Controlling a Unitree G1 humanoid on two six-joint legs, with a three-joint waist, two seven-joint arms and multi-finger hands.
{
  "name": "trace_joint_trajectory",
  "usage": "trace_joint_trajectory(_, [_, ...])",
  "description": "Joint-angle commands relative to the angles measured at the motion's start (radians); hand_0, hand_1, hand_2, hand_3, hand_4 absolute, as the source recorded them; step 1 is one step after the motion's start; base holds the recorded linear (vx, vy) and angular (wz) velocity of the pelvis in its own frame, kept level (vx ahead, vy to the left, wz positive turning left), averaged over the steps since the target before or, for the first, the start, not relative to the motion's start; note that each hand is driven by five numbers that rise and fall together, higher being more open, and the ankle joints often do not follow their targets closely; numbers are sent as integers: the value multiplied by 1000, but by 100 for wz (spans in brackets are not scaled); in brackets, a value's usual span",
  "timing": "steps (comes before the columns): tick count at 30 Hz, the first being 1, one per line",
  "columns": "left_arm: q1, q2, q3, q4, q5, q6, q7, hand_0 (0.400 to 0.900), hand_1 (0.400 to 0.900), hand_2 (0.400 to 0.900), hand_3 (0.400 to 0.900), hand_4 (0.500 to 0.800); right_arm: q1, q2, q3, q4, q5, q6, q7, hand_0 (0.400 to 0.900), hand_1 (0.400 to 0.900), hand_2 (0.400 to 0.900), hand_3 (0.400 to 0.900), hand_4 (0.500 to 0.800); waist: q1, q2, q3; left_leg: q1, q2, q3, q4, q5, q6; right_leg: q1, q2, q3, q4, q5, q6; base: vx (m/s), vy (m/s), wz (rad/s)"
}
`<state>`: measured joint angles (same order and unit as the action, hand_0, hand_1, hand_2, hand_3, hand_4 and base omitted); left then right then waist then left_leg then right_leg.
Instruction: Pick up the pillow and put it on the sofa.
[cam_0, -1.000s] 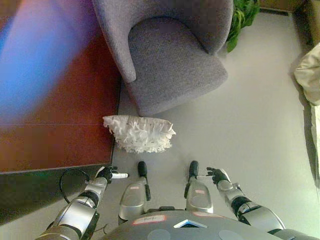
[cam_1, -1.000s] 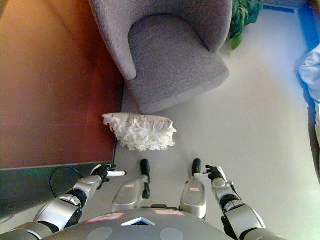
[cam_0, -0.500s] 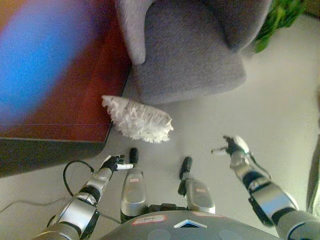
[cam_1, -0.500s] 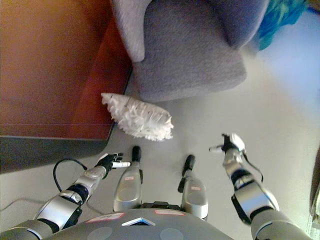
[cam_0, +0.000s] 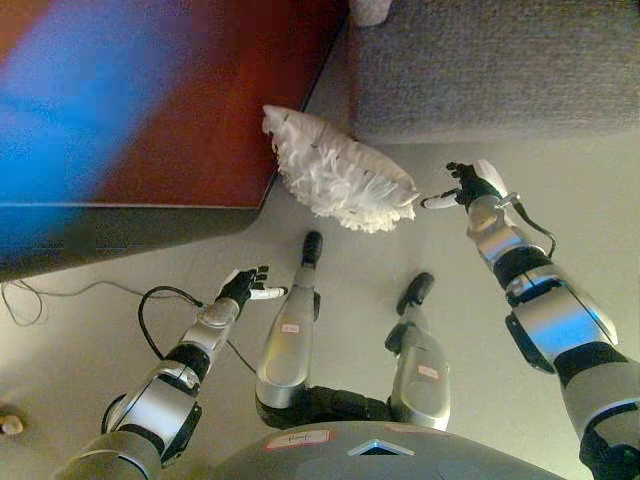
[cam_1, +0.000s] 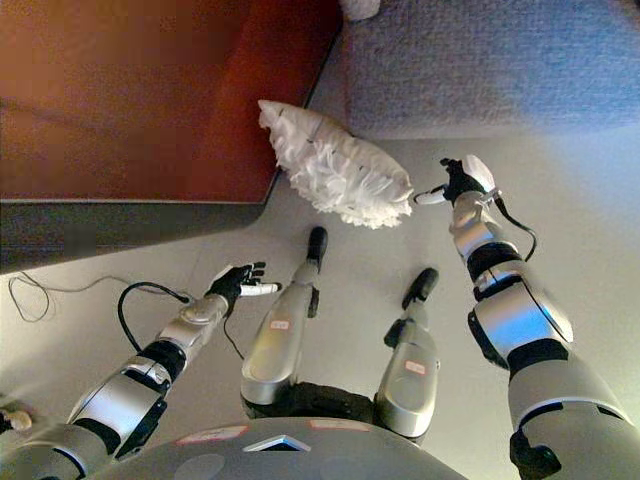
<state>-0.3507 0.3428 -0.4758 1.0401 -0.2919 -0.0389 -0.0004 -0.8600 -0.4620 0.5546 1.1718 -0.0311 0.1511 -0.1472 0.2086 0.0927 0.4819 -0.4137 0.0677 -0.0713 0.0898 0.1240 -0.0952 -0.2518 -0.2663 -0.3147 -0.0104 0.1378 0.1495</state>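
Note:
A white ruffled pillow (cam_0: 338, 173) lies on the grey floor, against the front of the grey sofa (cam_0: 490, 70) and beside the red-brown table's corner. It also shows in the right eye view (cam_1: 340, 170). My right hand (cam_0: 466, 186) is stretched out, fingers relaxed and open, its tips just right of the pillow's right end, touching or nearly touching it. My left hand (cam_0: 246, 287) is open and empty, low over the floor well below the pillow's left end.
A red-brown table stands on the left, with a dark strip (cam_0: 120, 235) along its near edge. The sofa fills the upper right. A small pale object (cam_0: 10, 425) lies at the lower left.
The camera has tipped forward and closer; the sofa and pillow have shifted up and right in view. My right hand has reached up to the pillow's right end. My left hand stays low.

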Motion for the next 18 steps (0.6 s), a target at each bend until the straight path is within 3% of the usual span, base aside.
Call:
trace_joint_trajectory(1, [18,23,-32,-2,-60,-44,40,900,900,900,900,800,-72,-54,34,-47,32,3,-10,900,900,900,900,800,20,18,-1,-75,-7,-22,56,-23,-4,-67,-101,78,149,-62,51,-18,96,9])
trace_joint_trajectory(18, [47,-12,-45,-61,-104,-135,76,900,900,900,900,800,-165,-7,35,-50,65,29,-12,900,900,900,900,800,48,46,38,-134,-36,-34,40,4,9,-153,-102,83,188,-62,54,-3,56,4])
